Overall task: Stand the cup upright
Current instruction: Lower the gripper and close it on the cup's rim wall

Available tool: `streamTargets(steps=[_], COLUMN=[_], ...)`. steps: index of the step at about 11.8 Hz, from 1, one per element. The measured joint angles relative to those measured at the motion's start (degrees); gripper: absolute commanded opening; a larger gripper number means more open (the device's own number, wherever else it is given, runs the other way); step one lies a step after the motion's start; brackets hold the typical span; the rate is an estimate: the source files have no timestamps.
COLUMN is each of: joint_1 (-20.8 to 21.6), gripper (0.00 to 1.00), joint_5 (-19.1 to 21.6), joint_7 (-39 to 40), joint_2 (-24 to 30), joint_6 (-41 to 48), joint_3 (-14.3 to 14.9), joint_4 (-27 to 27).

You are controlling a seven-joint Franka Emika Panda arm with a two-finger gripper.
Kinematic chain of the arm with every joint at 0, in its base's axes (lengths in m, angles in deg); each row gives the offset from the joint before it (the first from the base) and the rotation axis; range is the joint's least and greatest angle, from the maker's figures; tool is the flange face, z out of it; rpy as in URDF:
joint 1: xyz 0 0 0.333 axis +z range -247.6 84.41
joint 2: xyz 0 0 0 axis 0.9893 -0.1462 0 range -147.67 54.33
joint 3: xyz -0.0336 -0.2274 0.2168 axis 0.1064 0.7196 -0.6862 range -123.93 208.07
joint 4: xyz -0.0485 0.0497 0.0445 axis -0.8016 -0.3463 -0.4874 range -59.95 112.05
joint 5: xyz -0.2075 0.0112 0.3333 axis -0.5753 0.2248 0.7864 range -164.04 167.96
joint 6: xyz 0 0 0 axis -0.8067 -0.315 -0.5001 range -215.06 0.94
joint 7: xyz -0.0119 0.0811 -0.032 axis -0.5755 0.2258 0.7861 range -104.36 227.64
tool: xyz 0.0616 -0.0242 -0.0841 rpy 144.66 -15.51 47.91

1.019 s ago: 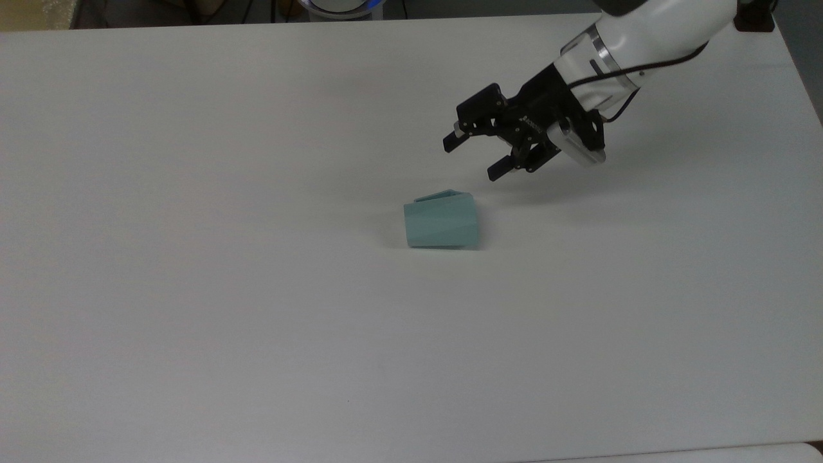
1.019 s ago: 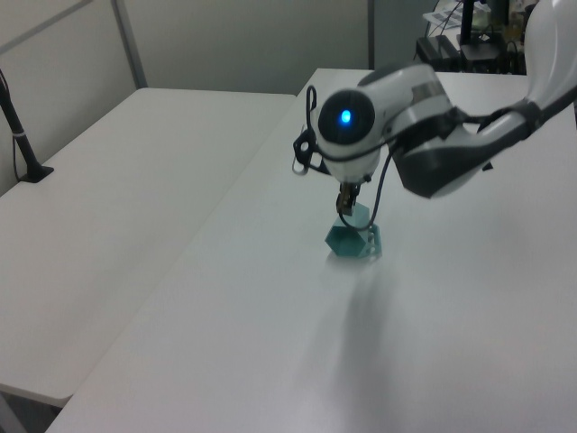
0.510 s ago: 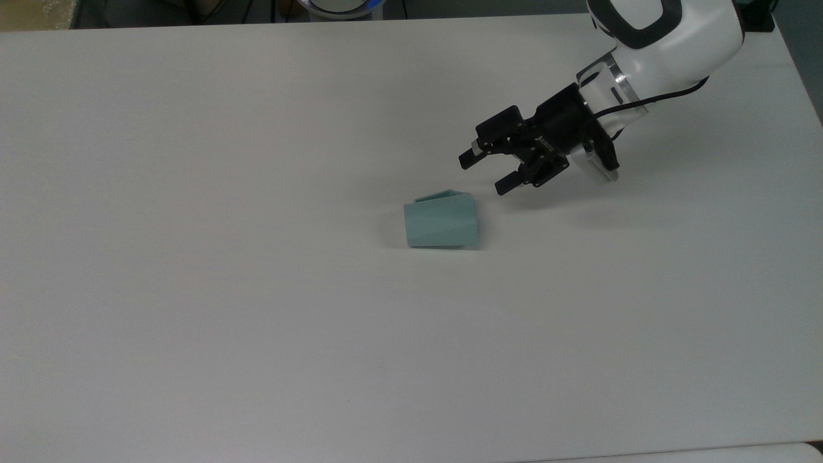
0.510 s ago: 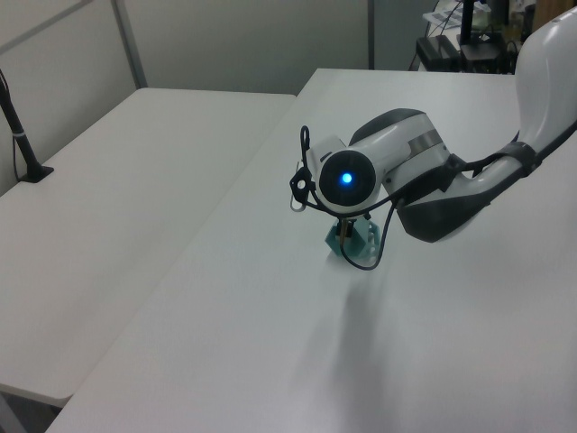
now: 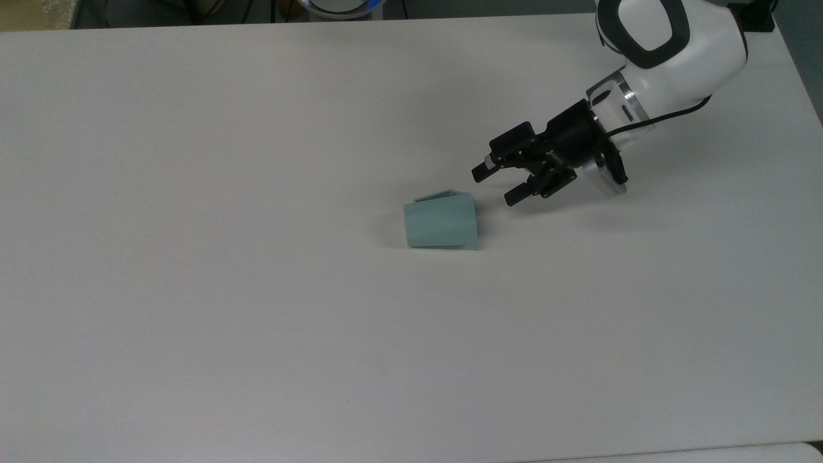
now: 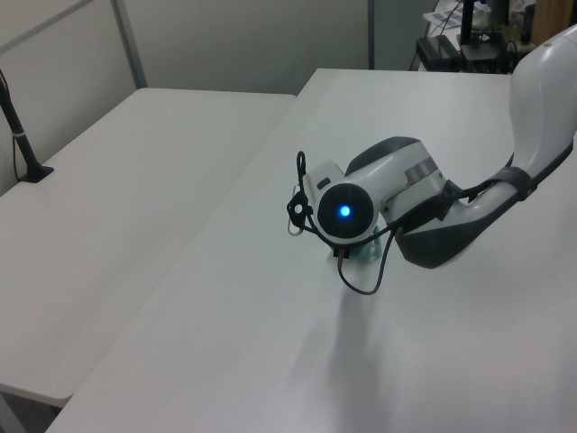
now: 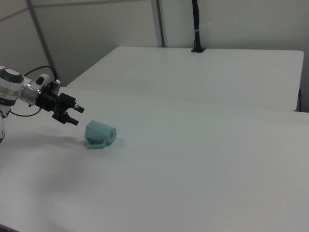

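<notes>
Fingers (image 5: 481,172) spread and empty, the gripper (image 5: 498,182) hangs low over the table (image 5: 193,289), its tips aimed at the cup (image 5: 441,224), which lies on its side just beside them, apart and untouched. From the tips the cup lies toward the top view's lower left. Its long axis runs across the top view, wide end toward the gripper, narrow end away, handle (image 5: 440,195) on the top view's upper side. A short, low advance along that axis looks like what the reach needs.
</notes>
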Motion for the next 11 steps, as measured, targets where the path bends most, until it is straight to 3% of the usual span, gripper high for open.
streamTargets(steps=[8, 11], joint_1=[-2.21, -3.61], gripper=[0.97, 0.48], joint_5=[-0.22, -0.23], joint_7=[-0.02, -0.02], joint_2=[-2.94, -3.15], joint_6=[-0.66, -1.39], joint_3=[1.08, 1.77], joint_4=[-0.49, -0.49])
